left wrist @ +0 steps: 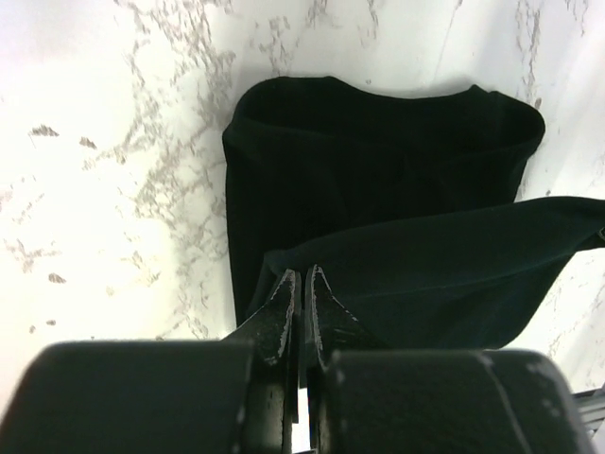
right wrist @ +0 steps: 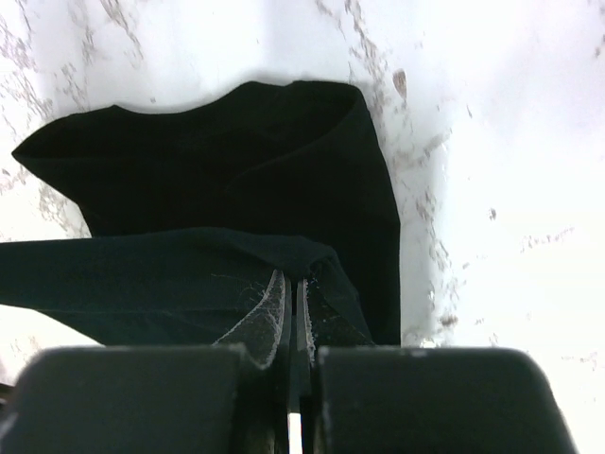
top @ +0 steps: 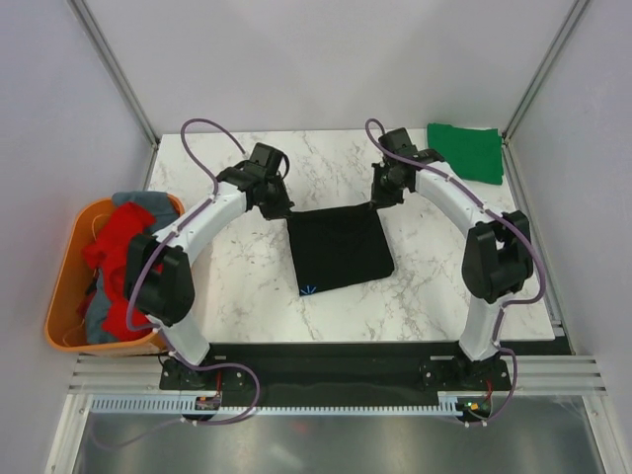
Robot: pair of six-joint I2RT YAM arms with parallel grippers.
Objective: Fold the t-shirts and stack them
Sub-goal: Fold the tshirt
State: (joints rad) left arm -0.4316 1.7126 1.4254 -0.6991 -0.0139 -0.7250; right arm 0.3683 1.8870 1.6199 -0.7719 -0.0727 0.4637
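Observation:
The black t-shirt [top: 339,252] lies partly folded in the middle of the marble table [top: 247,286]. Its far edge is lifted off the table between my two grippers. My left gripper [top: 282,211] is shut on the shirt's far left corner. In the left wrist view the fingers [left wrist: 302,276] pinch black cloth [left wrist: 378,161]. My right gripper [top: 379,200] is shut on the far right corner, and its wrist view shows cloth [right wrist: 236,161] bunched at the fingertips [right wrist: 293,276]. A folded green t-shirt [top: 466,150] rests at the back right corner. A red t-shirt [top: 117,247] and a grey one [top: 102,318] lie crumpled in the tub.
An orange plastic tub [top: 65,296] hangs off the table's left edge. White walls and metal frame posts close in the back and sides. Both arm bases stand on the black rail [top: 336,367] at the near edge.

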